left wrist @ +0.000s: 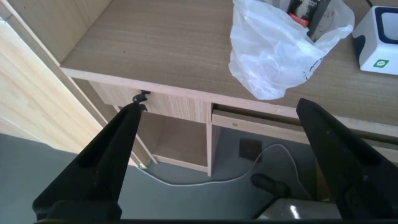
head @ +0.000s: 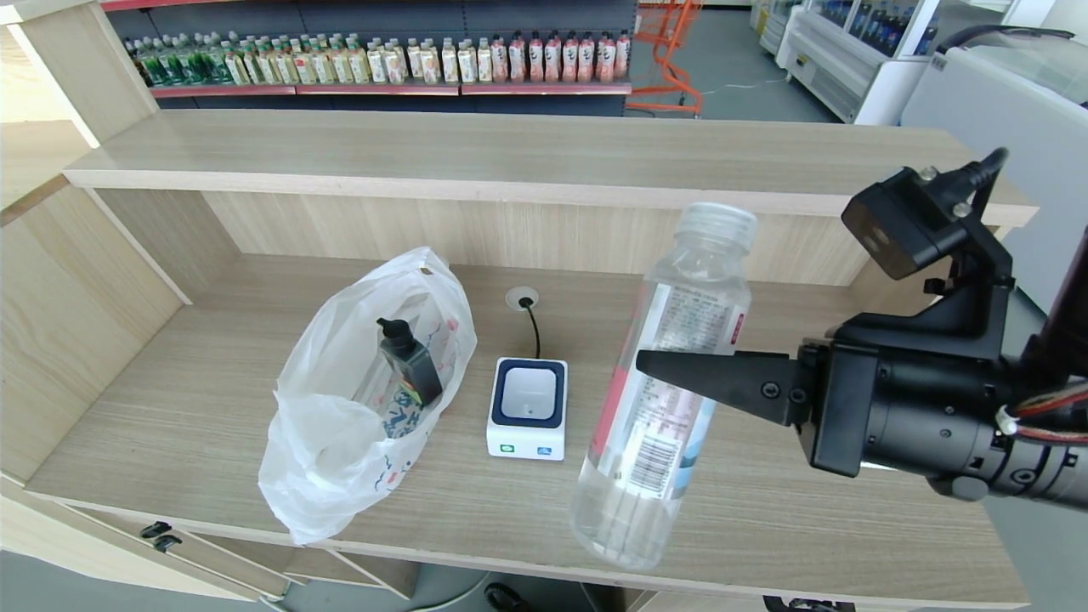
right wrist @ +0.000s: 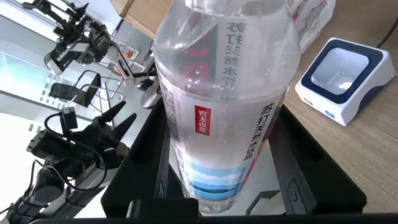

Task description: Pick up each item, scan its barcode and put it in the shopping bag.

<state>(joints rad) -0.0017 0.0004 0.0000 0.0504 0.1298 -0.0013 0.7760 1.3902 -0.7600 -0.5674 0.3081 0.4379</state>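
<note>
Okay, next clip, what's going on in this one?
The robot's right pincer is shut on a clear plastic water bottle, holding it tilted in the air above the wooden counter, to the right of the white-and-blue barcode scanner. A white plastic shopping bag sits on the scanner's other side with a dark pump-top bottle already in it. The left pincer hangs open and empty off the counter's front edge.

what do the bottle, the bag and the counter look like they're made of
The bottle looks like clear glossy plastic: see-through wall, wrap label. The shopping bag is thin translucent white plastic film, crinkled. The counter shows pale matte wood grain, possibly laminate.
</note>
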